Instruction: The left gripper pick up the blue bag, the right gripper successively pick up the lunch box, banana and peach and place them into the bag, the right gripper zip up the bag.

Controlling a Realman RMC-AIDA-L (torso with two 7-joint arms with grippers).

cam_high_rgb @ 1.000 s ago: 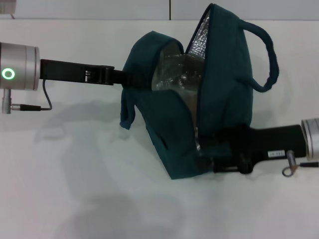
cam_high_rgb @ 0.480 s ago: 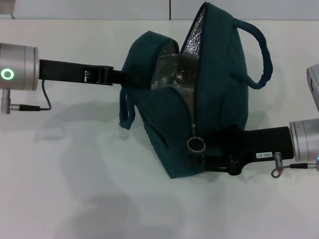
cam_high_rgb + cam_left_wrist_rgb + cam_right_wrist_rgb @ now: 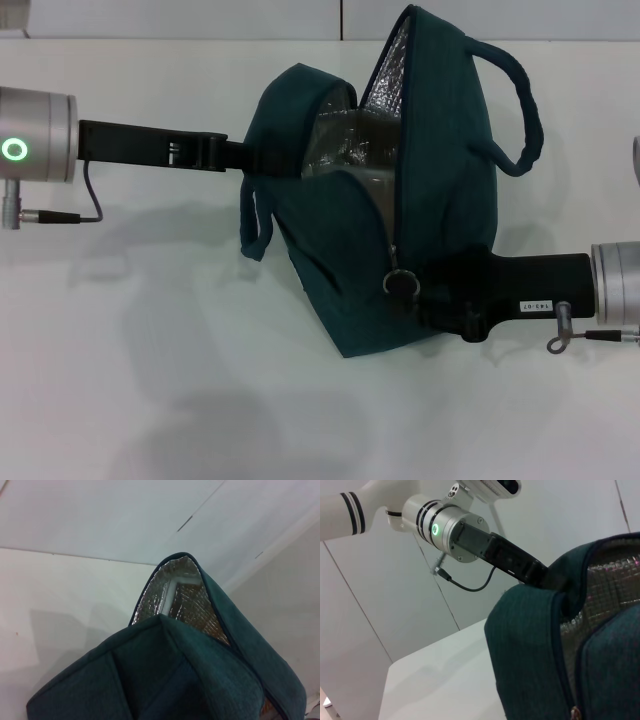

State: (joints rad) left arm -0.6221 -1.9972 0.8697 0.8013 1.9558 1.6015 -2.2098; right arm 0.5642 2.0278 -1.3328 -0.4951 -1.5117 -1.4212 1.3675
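Observation:
The blue bag (image 3: pixel 440 170) hangs at the centre of the head view, partly open, with its silver lining (image 3: pixel 385 80) showing. My left gripper (image 3: pixel 250 156) is shut on the bag's left edge and holds it up; it shows again as the left gripper (image 3: pixel 540 574) in the right wrist view. Clear plastic of the lunch box (image 3: pixel 338 145) shows through the opening. The banana and the peach are hidden. My right gripper (image 3: pixel 422 292) lies against the bag's lower right side, just beside the ring zip pull (image 3: pixel 402 283).
A white table (image 3: pixel 150 380) lies under the bag, with a pale wall (image 3: pixel 200 15) behind it. One rope handle (image 3: pixel 525 120) loops out to the right, and another strap (image 3: pixel 255 225) dangles at the left.
The right gripper shifted left, then slightly back right. The ring zip pull came into view and now sits a little higher along the zip. The left arm has not moved.

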